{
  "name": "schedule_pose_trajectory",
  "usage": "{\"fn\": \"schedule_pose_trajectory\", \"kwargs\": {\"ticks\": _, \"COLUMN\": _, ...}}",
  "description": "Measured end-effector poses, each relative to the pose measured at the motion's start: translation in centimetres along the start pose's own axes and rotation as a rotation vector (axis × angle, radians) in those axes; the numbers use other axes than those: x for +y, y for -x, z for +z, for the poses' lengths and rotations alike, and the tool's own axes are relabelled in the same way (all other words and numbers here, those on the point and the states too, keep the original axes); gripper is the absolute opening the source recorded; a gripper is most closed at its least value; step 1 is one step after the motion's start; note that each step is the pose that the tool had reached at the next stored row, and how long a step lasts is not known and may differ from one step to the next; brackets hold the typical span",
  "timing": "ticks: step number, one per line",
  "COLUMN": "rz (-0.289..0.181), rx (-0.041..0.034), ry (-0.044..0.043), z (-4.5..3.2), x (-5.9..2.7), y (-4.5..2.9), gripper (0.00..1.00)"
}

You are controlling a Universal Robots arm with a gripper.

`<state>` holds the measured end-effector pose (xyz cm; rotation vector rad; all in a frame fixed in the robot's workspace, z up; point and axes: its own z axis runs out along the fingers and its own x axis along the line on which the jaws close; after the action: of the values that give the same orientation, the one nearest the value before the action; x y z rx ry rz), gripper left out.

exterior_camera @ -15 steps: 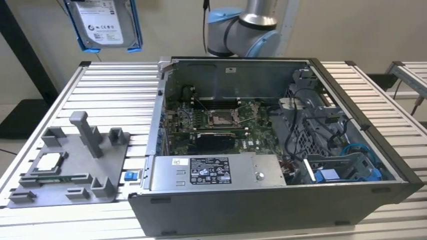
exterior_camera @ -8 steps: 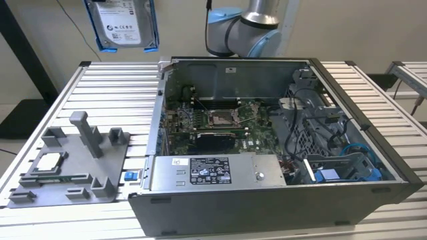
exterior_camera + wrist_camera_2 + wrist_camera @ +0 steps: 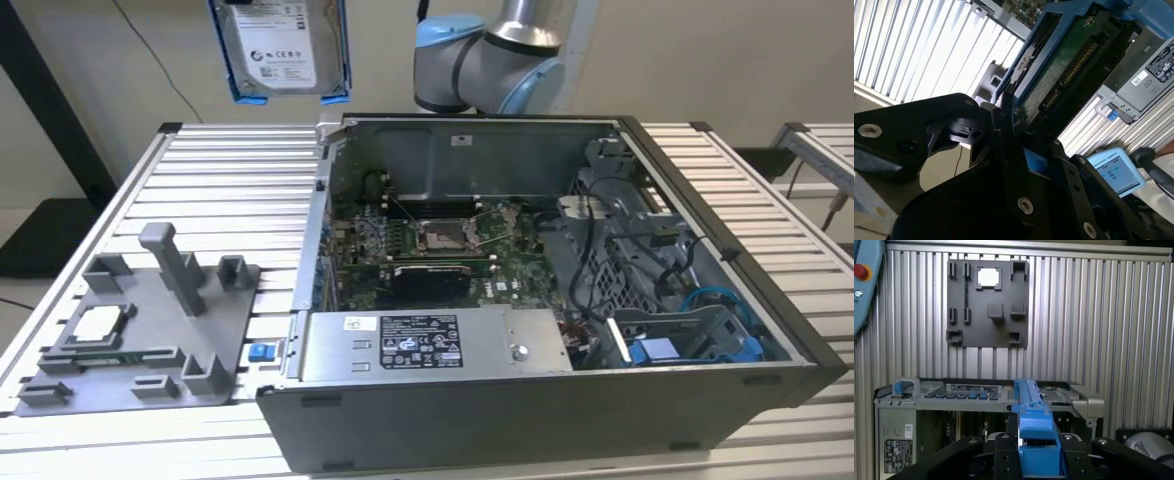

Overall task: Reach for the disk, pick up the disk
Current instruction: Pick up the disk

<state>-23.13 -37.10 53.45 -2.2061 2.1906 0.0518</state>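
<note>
the gripper point(image 3: 1038, 452) is holding the disk point(image 3: 278, 45) high above the slatted table point(image 3: 214, 190), beside the arm point(image 3: 487, 60) and over the left end of the open computer case point(image 3: 561, 300); its black fingers point(image 3: 1004, 160) are pressing narrowly, seemingly on the blue bracket's edge; a grey fixture plate point(image 3: 134, 330) is lying at the exterior view's left

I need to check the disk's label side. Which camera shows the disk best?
The exterior view: the disk hangs in the air, its labelled face toward the camera. The second wrist view shows its circuit-board side; the first wrist view shows its blue bracket edge-on, gripped by the pincer.
</note>
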Motion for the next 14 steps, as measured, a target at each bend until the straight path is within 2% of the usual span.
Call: {"fn": "schedule_pose_trajectory", "kwargs": {"ticks": 14, "rz": 0.000, "rx": 0.0000, "ry": 0.0002, "z": 0.03, "x": -6.40, "y": -0.05, "gripper": 0.00}}
